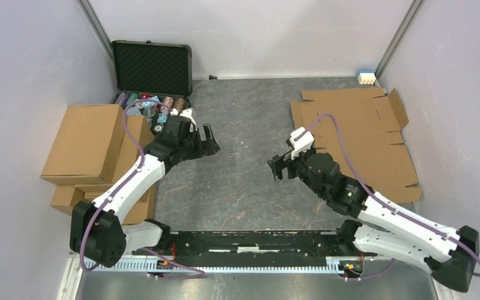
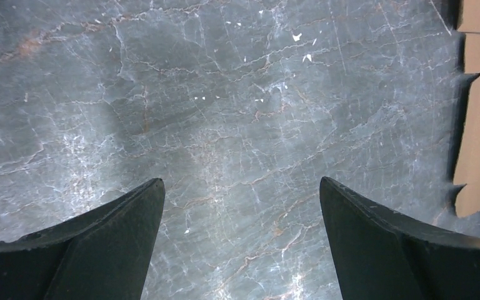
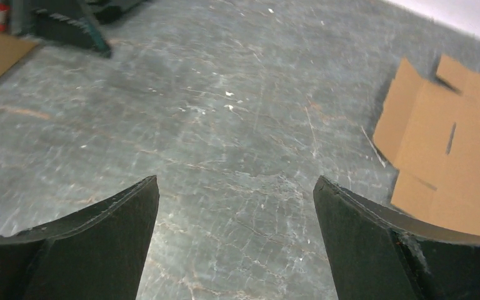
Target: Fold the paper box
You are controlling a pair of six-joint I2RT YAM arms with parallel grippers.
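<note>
The paper box point(image 1: 356, 140), a plain brown corrugated cardboard blank with flaps, tabs and slits, is recorded lying flat and unfolded on the right rear part of the grey marbled desk point(image 1: 250, 181), close to the right wall. From its offset edges, more than one sheet appears to be overlapped there. The left gripper point(image 1: 209, 141) is held over bare desk left of centre and is pointed towards the right, with its jaws spread wide and nothing between them. In the left wrist view only marbled surface is seen between the black fingers point(image 2: 112, 250), and an edge of the blank is seen at the far right. The right gripper point(image 1: 277, 167) is held right of centre, near the blank's left edge, and is pointed towards the left, its jaws likewise spread wide and empty. The near part of the blank is overlapped in the top view by the right arm. The two grippers face each other, well apart. At the left edge, closed brown cardboard boxes point(image 1: 84, 147) are stacked, partly hidden by the left arm. Behind them an open black foam-lined case point(image 1: 153, 67) is stood, with coloured poker chips point(image 1: 162, 103) at its foot. A small white and blue block point(image 1: 367, 77) is noted at the rear right corner.
</note>
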